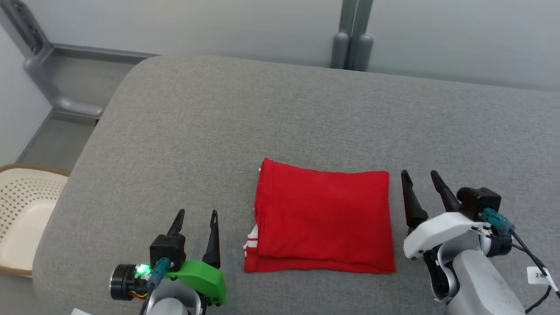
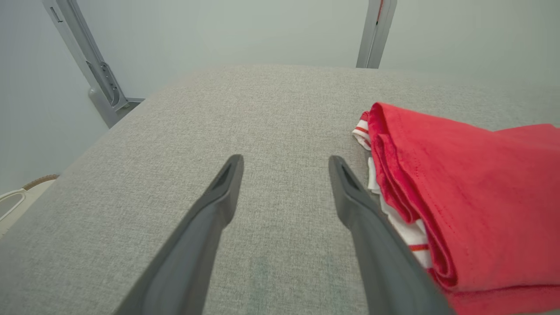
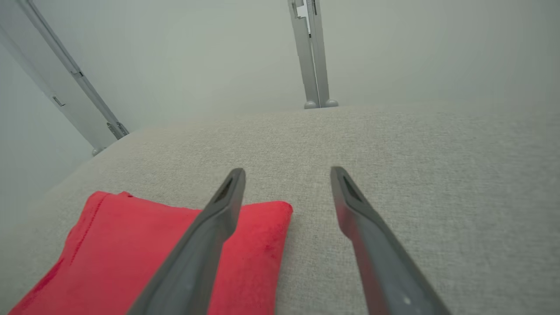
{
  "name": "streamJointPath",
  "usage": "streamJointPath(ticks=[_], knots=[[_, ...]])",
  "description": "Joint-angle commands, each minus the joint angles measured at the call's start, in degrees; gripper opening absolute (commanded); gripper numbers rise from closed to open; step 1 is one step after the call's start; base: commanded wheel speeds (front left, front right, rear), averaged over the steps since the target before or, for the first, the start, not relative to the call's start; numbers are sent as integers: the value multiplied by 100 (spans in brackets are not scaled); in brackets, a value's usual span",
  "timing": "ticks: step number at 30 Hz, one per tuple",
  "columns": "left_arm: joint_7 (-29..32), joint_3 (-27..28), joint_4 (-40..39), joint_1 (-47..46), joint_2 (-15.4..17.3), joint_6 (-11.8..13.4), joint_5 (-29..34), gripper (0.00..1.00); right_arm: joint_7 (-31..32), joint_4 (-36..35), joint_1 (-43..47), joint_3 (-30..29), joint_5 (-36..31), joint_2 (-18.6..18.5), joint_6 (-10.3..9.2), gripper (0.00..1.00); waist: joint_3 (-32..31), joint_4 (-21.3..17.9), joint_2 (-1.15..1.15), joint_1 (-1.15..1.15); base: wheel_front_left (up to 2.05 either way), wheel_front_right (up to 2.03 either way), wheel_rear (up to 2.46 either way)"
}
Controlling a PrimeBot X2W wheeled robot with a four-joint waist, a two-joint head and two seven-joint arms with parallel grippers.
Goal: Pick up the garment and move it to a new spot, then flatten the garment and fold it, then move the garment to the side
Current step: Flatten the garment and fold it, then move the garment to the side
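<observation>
The garment (image 1: pixel 321 218) is red with a white, red-striped edge showing at its lower left, and it lies folded into a neat rectangle on the grey padded table (image 1: pixel 262 113). My left gripper (image 1: pixel 197 216) stands open just left of it, above the cloth surface, holding nothing. In the left wrist view the garment (image 2: pixel 472 197) is a stack of layers right of my open left gripper (image 2: pixel 284 162). My right gripper (image 1: pixel 420 175) is open beside the garment's right edge. The right wrist view has the garment (image 3: pixel 144 253) under and left of my open right gripper (image 3: pixel 286 173).
A cream perforated basket (image 1: pixel 22 210) sits on the floor past the table's left edge. Grey frame posts (image 1: pixel 352 43) rise behind the table's far edge. Bare grey cloth stretches behind and left of the garment.
</observation>
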Motion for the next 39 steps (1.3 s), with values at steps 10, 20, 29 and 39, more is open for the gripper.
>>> streamJointPath(ticks=[10,20,29,39], knots=[[-15,407,-179,254,17,3,259,100,-14,-215,606,-505,-359,-12,0,100,-245,-999,0,0,0,0,0],[-15,670,-318,579,18,-34,370,100,-14,-281,890,-477,-245,-13,0,100,-382,-1236,0,0,0,0,0],[-15,729,-367,719,18,-80,386,100,-14,-287,943,-439,-219,-13,0,100,-389,-1296,0,0,0,0,0],[-15,595,-390,697,18,-116,366,100,-14,-223,918,-231,-114,-11,0,100,-341,-1134,0,0,0,0,0]])
